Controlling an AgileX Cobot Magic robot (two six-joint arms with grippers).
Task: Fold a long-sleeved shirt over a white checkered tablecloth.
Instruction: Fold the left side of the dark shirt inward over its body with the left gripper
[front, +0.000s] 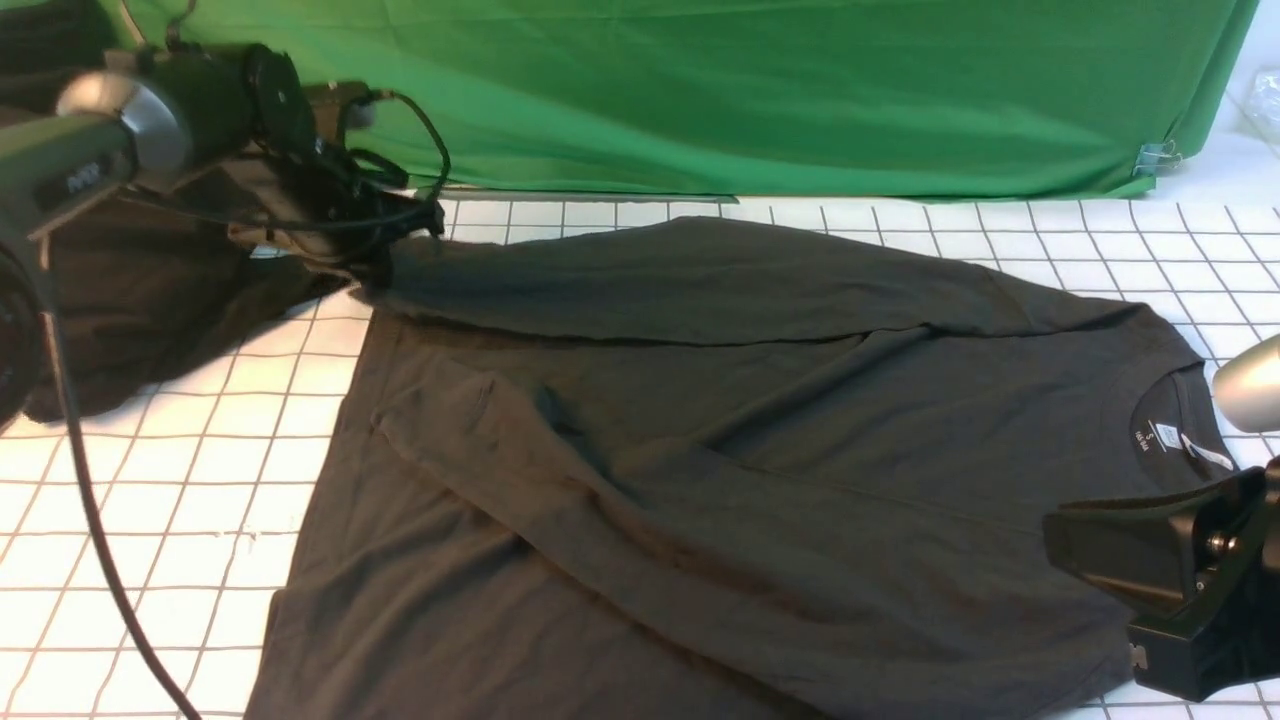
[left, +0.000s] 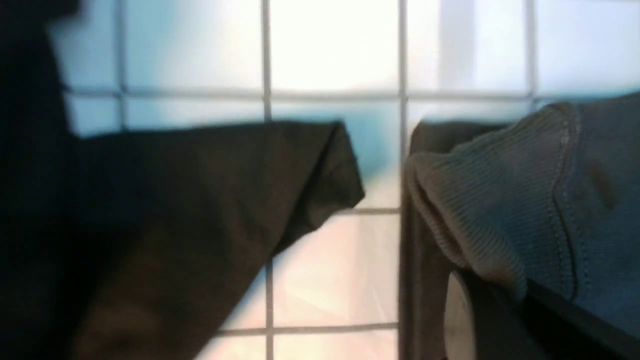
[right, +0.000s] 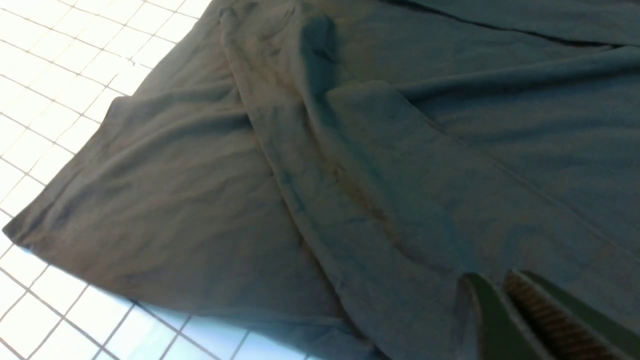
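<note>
The long-sleeved shirt (front: 760, 400) lies centred on the white checkered tablecloth (front: 150, 520), one sleeve (front: 640, 510) already crossed over. The other cuff (left: 500, 200) is clenched by the left tool (front: 400, 240) at ten o'clock. The right tool (right: 492, 287) is closed, empty. Body folds are judged undone.

The dark long-sleeved shirt (right: 430, 150) lies rumpled over the white checkered tablecloth (right: 45, 75), one sleeve (right: 310, 150) folded slantwise across its body and a hem corner resting on the grid squares, while the right gripper (right: 492, 285), jaws drawn together, hangs well above the fabric.
</note>
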